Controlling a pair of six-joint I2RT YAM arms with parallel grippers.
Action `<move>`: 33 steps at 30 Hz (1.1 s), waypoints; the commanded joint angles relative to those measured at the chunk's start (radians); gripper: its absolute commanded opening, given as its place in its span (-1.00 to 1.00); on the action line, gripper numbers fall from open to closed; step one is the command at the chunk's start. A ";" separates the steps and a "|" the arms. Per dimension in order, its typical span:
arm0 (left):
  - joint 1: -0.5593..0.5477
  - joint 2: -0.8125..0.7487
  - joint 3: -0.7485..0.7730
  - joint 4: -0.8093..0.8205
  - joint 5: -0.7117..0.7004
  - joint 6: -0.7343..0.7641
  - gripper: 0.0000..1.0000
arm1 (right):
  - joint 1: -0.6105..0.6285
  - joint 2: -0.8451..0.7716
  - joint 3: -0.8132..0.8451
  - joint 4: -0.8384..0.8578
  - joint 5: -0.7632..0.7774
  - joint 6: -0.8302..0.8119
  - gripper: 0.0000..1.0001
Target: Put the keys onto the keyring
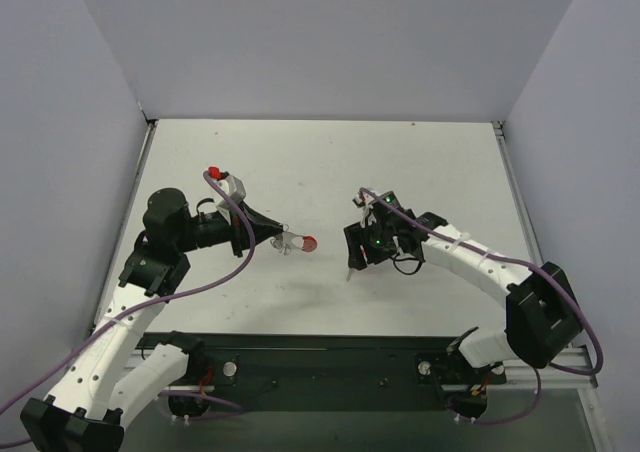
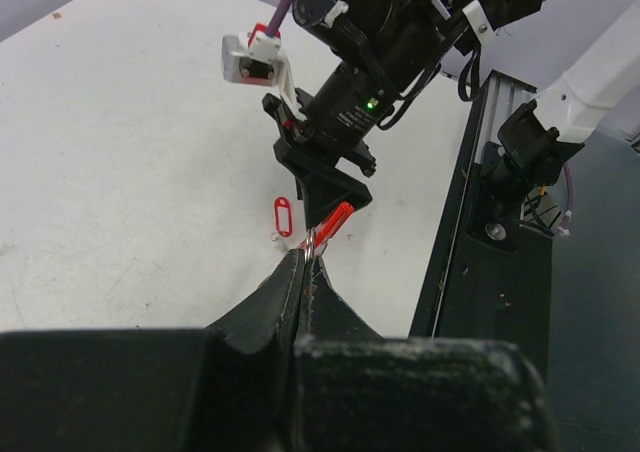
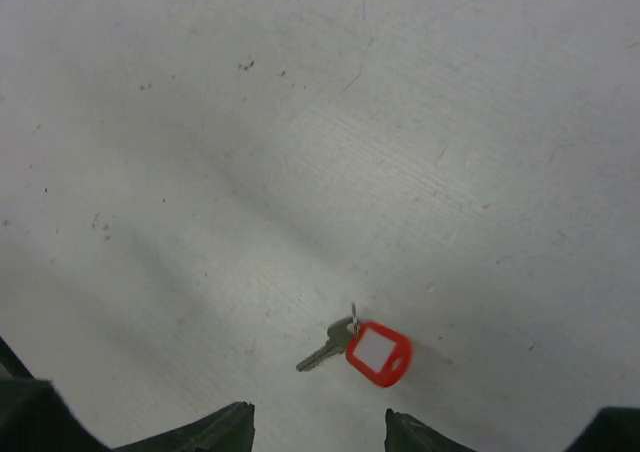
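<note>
The key (image 3: 362, 352) lies flat on the white table (image 3: 300, 122) in the lower middle of the right wrist view. It has a small silver blade pointing lower left, a little ring, and a red head with a pale square face. Bare tabletop runs around it on every side there, marked only by faint scuffs and specks. The right gripper (image 3: 318, 427) hangs above it, its two dark tips at the bottom edge standing apart with nothing but table between them. In the left wrist view the same key (image 2: 282, 217) shows as a red outline left of centre, near the tip of the left gripper (image 2: 305, 264). That gripper's fingers are pressed together on the keyring (image 2: 335, 220). Its red band slants up and to the right from the pinch, with a glint of silver at its base. The band's far end reaches the underside of the right gripper — whether they touch I cannot tell. In the top view the two grippers sit near each other around the middle of the table. Open surface stretches toward the top of the frame up to the pale walls (image 1: 300, 42) — and a black rail (image 1: 320, 372) borders the bottom edge.
</note>
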 commanded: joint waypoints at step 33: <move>-0.005 -0.015 0.006 0.034 -0.001 0.014 -1.00 | 0.076 0.217 0.023 0.097 0.063 -0.054 -0.06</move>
